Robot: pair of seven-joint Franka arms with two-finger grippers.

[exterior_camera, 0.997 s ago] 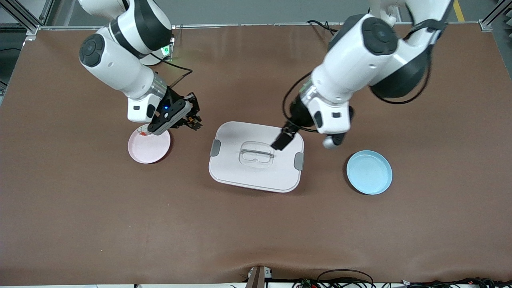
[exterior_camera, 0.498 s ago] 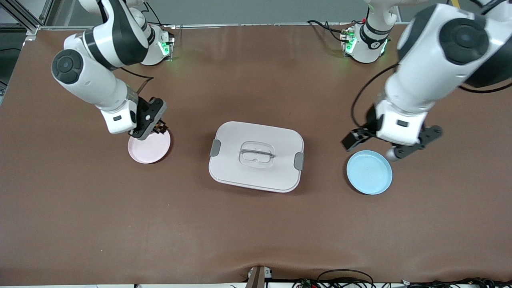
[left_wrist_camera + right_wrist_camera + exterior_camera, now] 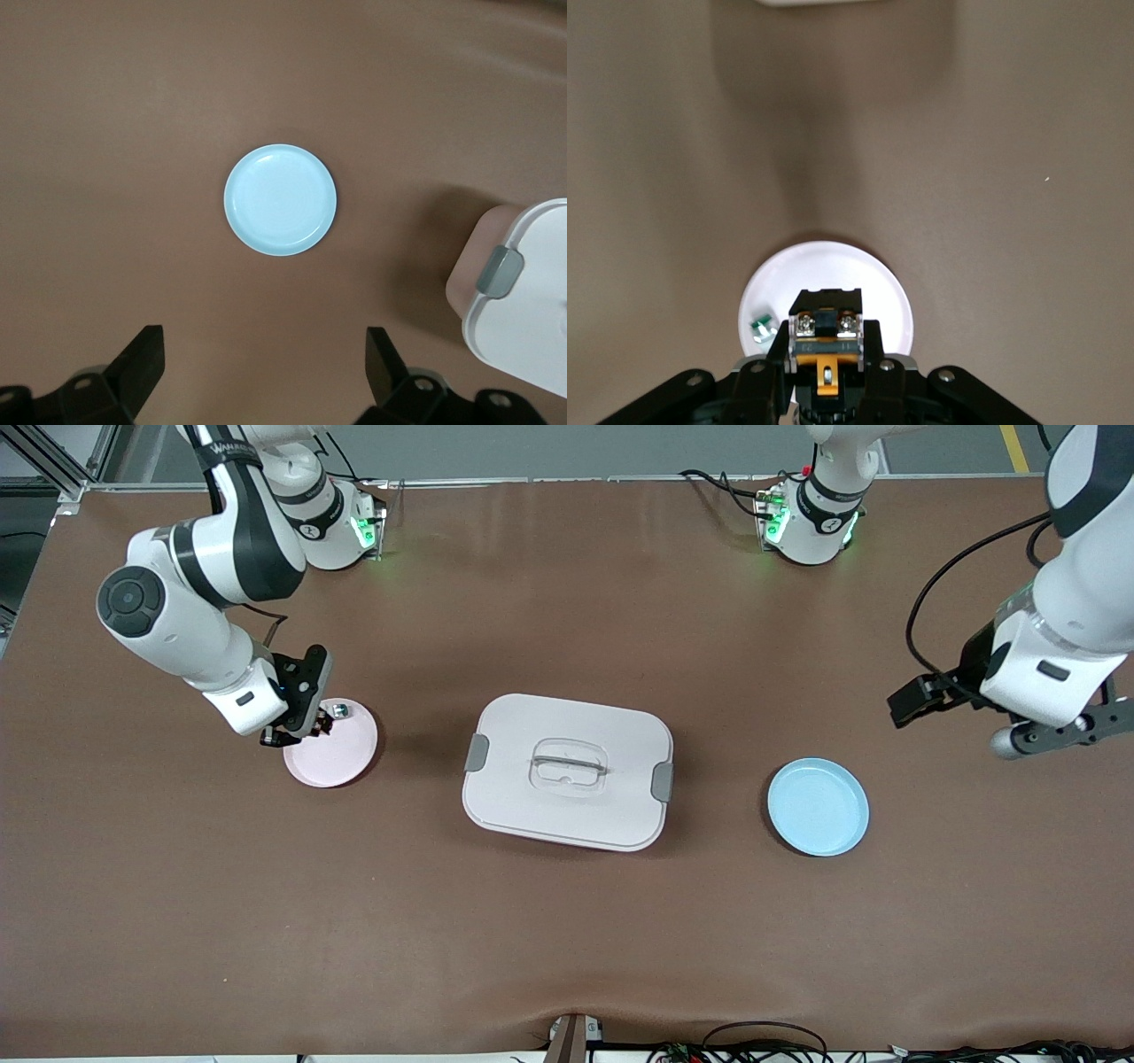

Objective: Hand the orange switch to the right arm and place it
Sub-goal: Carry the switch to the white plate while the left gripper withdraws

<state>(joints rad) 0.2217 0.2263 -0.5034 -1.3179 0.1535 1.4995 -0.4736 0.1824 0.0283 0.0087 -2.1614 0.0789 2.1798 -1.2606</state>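
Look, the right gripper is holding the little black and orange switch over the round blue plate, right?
Not quite. The right gripper is shut on the little black and orange switch, but over the round pink plate, not the blue one. The front view shows it.

My arms are glossy white shells with black joint bands and round grey caps. Green lights glow at both bases. Black cables loop along my left arm. My pincers are black, with silver screws showing.
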